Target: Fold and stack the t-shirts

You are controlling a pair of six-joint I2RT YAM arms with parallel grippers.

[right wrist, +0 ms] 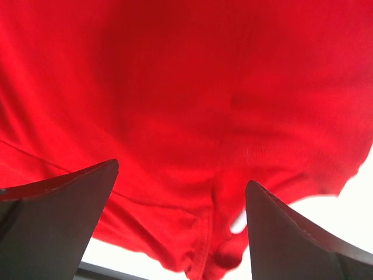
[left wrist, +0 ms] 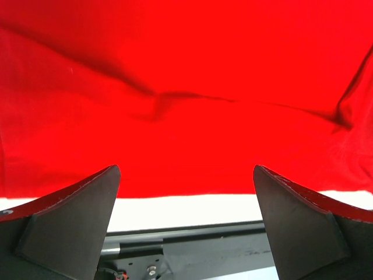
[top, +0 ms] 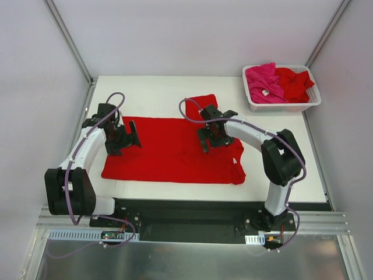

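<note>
A bright red t-shirt (top: 169, 151) lies spread flat across the white table, one sleeve (top: 204, 104) pointing to the far side. My left gripper (top: 124, 137) hovers over the shirt's left end, open, nothing between its fingers. My right gripper (top: 213, 138) stands open above the shirt's right part, near the collar. In the left wrist view the red t-shirt (left wrist: 186, 99) fills the frame above the open left gripper (left wrist: 186, 175). In the right wrist view the open right gripper (right wrist: 182, 175) frames a folded hem of the red t-shirt (right wrist: 192, 116). More t-shirts, a magenta-pink one (top: 263, 83) and a red one (top: 294, 83), lie in the basket.
A white slotted plastic basket (top: 282, 106) stands at the table's far right corner. White walls close in the left, right and back. A black mounting rail (top: 186, 216) runs along the near edge, with the table's white edge (left wrist: 186, 211) just before it.
</note>
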